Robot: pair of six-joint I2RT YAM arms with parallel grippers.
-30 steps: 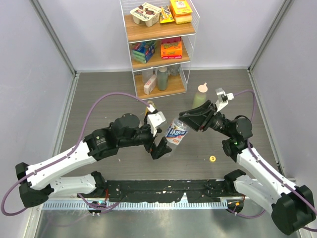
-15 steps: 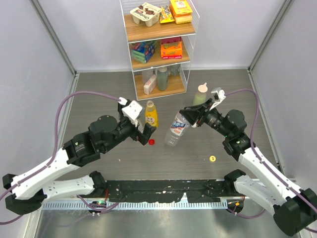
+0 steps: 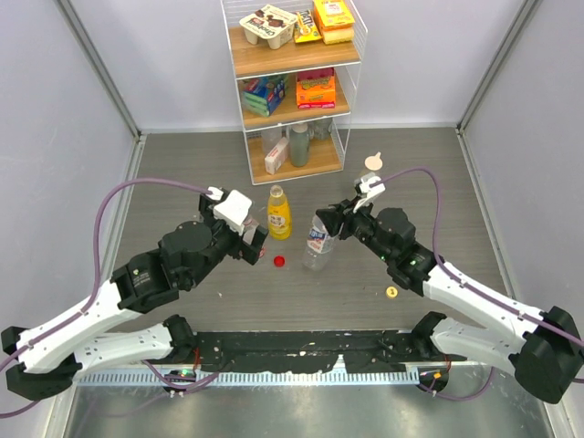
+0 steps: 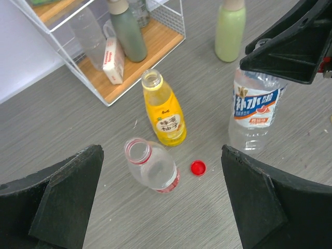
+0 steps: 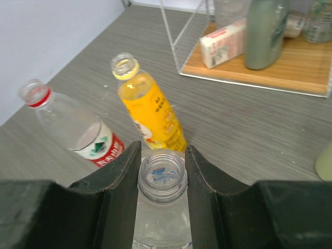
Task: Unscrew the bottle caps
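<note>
grey tabletop (image 3: 182, 173) holds a yellow cap (image 3: 391, 292) seen only from overhead.

Juice bottle (image 4: 163, 111): small, plastic, full of yellow-orange drink, yellow label; upright on the table, mouth open, no cap on.
Red-label bottle (image 4: 153, 168): clear, red ring on the neck, mouth open; just beside the juice bottle, on its near-left side.
Blue-white-label bottle (image 4: 252, 111): clear, base a little above the table, right of the other two; mouth open, neck clamped between the fingers of the right gripper (image 5: 162, 148).
Red cap (image 4: 197, 167): small, round, flat on the table, just beside the red-label bottle, between it and the blue-white-label bottle.
Yellow cap (image 3: 391, 292): small, round, on the table, well apart from all three bottles, to the near right.
White cap: not to be seen.
</note>
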